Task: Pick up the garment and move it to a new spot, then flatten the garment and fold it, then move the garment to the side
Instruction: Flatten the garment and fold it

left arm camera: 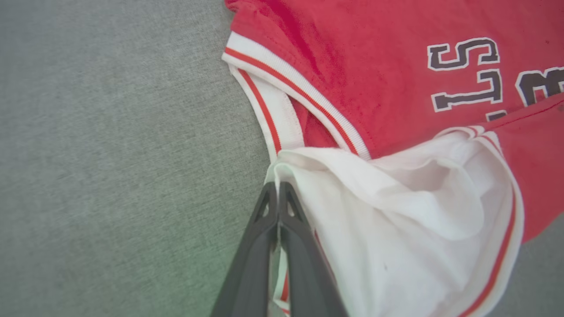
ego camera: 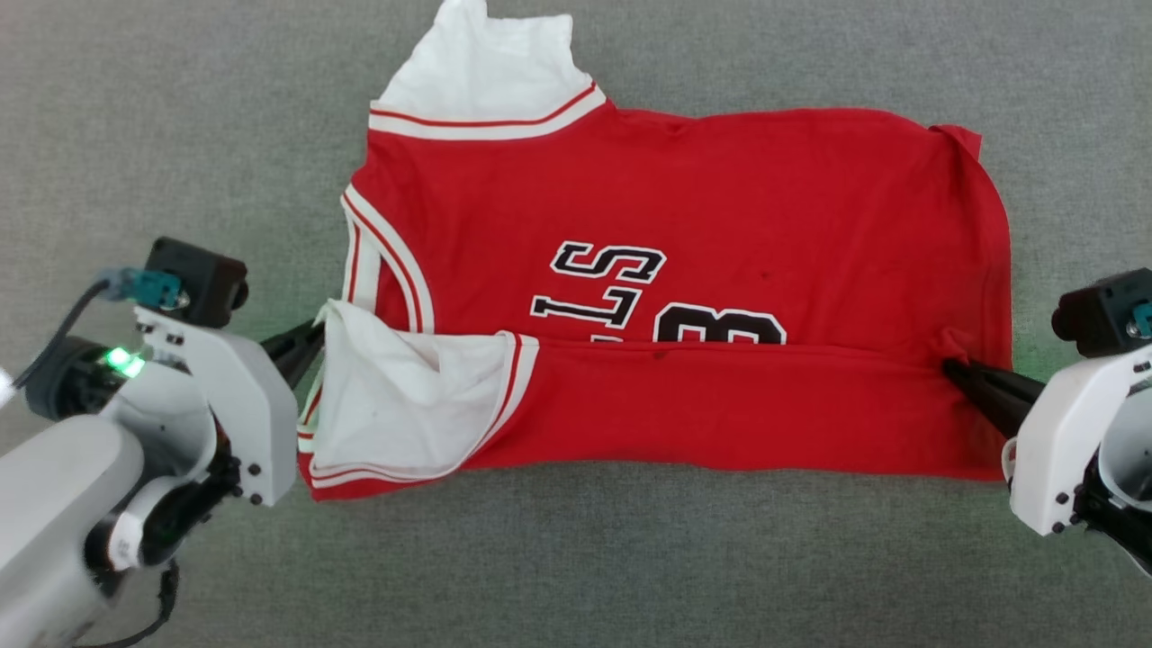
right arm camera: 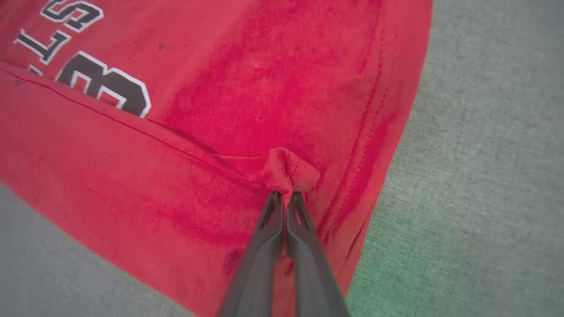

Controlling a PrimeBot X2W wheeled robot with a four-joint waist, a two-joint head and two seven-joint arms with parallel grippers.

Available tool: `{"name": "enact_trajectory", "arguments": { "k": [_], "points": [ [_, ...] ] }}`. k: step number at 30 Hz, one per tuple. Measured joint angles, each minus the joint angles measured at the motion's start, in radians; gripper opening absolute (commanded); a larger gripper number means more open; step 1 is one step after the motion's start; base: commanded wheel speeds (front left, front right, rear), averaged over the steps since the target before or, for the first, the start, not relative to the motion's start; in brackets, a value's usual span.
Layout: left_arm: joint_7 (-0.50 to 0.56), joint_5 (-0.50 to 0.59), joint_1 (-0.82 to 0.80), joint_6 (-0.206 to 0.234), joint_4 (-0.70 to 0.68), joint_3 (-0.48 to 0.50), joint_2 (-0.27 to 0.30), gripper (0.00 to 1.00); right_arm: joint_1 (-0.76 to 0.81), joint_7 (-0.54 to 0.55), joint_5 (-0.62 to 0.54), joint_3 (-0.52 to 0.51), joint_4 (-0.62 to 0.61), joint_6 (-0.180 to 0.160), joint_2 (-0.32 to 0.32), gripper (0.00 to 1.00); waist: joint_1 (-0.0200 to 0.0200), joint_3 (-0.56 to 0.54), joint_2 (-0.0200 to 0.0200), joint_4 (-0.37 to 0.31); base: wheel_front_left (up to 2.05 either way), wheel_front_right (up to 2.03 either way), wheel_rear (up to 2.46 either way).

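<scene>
Lettering: black, white-outlined characters (ego camera: 607,261) lie sideways on the chest. An "S" and an "L" can be read, then a numeral half under the fold, unreadable.

Subject: garment (ego camera: 720,198). Red soft-knit jersey, white short sleeves, red-and-white stripe trim. Spread flat in the middle of a grey felt-like tabletop (ego camera: 135,108), collar to the robot's left, hem to its right, near edge folded up over the chest.

Left claw (ego camera: 310,337): pressed together, pinching the edge of the near white sleeve (ego camera: 405,396).

Right claw (ego camera: 949,364): pressed together on a bunched red nub at the hem.
</scene>
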Motion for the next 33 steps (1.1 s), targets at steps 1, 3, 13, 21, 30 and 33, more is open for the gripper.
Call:
{"name": "enact_trajectory", "arguments": {
  "k": [1,3,13,21,30,33],
  "points": [
    [0.001,-0.006,-0.003,-0.011,0.027,-0.003,-0.015,0.0,-0.01,0.0,0.0,0.007,0.008,0.0,0.001,0.0,0.0,0.004,0.0,-0.001,0.0,0.0,0.0],
    [0.01,-0.013,-0.011,-0.033,0.075,-0.01,-0.039,0.0,-0.026,-0.001,0.004,0.019,0.026,0.0,0.001,0.0,0.0,0.009,0.0,-0.001,0.0,0.0,0.0],
    [0.01,-0.066,-0.019,-0.07,0.179,0.0,-0.093,1.0,-0.06,-0.007,0.017,0.049,0.07,0.0,-0.011,1.0,0.0,-0.016,0.0,0.006,0.0,0.0,0.0],
    [-0.035,-0.074,0.025,-0.059,0.143,0.007,-0.081,1.0,-0.063,-0.043,-0.004,0.052,0.082,0.0,-0.02,1.0,0.0,-0.083,0.0,0.015,0.0,0.0,0.0],
    [-0.11,-0.103,0.134,0.009,0.018,0.026,-0.026,1.0,-0.01,-0.165,-0.059,0.013,0.033,0.0,-0.007,1.0,0.0,-0.185,0.0,0.024,0.0,0.0,0.0],
    [-0.12,-0.124,0.168,0.037,-0.03,0.035,0.0,1.0,0.02,-0.213,-0.088,-0.021,0.006,0.0,0.014,1.0,0.0,-0.218,0.0,0.025,0.0,0.0,0.0]
  ]
}}
